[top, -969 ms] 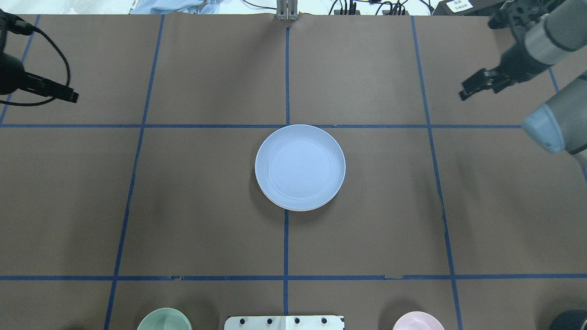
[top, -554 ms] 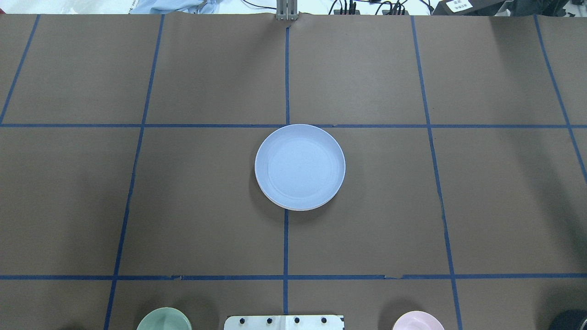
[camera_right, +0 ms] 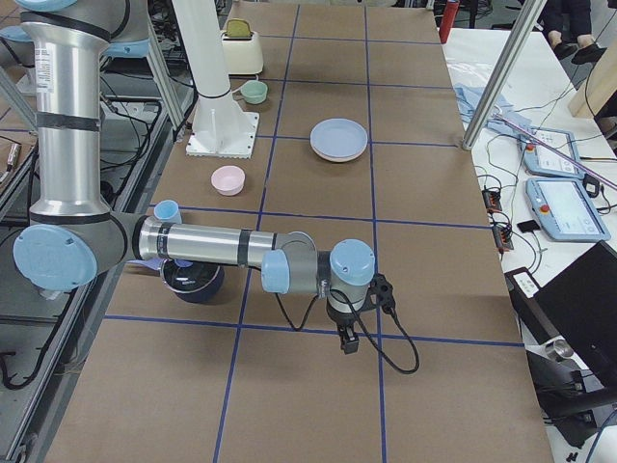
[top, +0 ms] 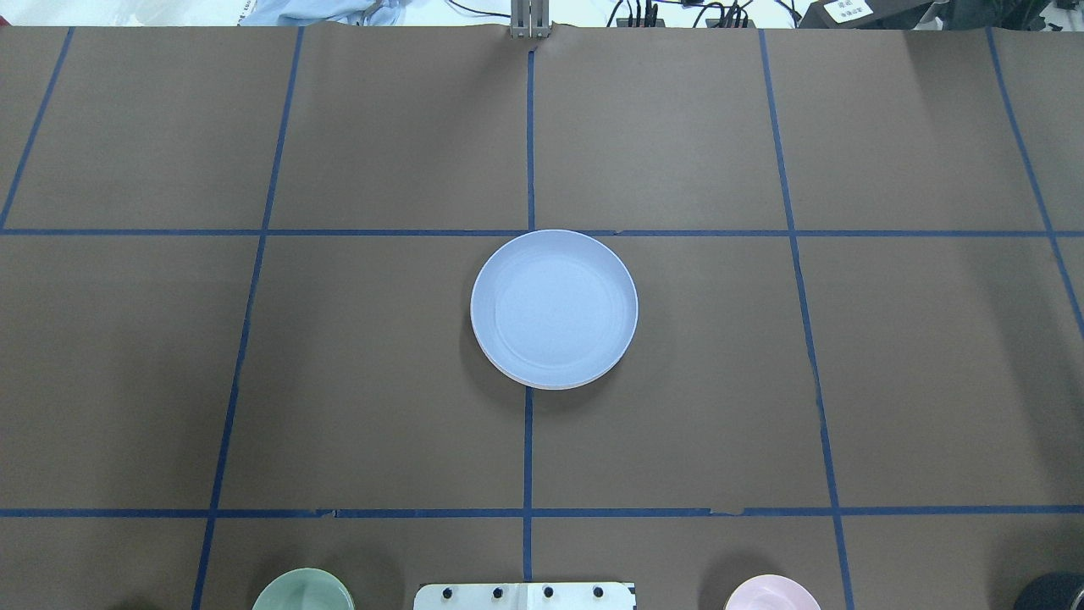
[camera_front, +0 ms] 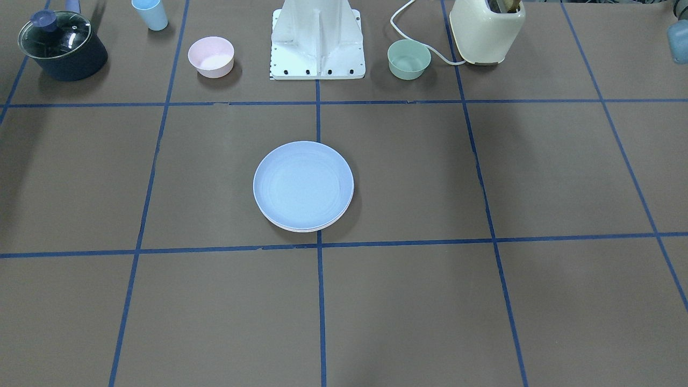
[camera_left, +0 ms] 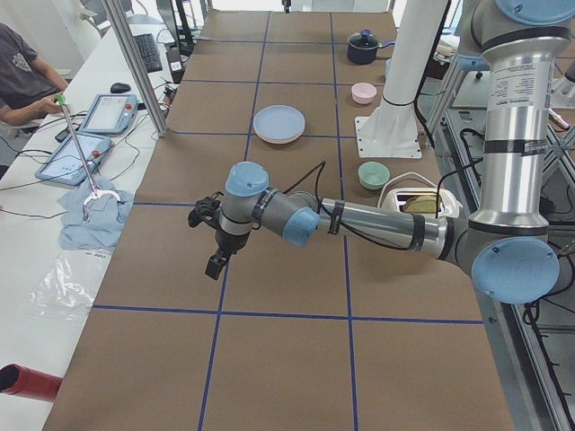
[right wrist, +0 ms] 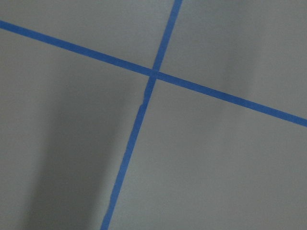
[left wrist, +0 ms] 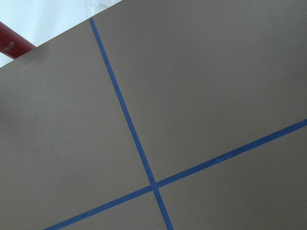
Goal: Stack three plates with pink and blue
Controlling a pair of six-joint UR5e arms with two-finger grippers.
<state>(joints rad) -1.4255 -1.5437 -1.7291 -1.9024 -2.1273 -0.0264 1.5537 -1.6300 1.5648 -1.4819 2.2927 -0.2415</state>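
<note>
The blue plate (top: 554, 309) lies face-up straight out in front of the robot's white base (camera_front: 317, 40), on the middle tape line (top: 528, 440). It tops a pile: thin pale rims (camera_front: 307, 230) peep from under its edge on the side away from the base (too thin to say which is pink and which cream, though the left side view shows a pinkish underside). Judged from that, the three plates are already nested and level, so the stacking looks done and no plate is left to fetch. The left gripper (camera_left: 216, 261) hangs over the table far from the base toward the robot's left end, and the right gripper (camera_right: 347, 340) likewise toward the right end. Each shows only in a side view, but both are spread open. Neither touches the pile.
</note>
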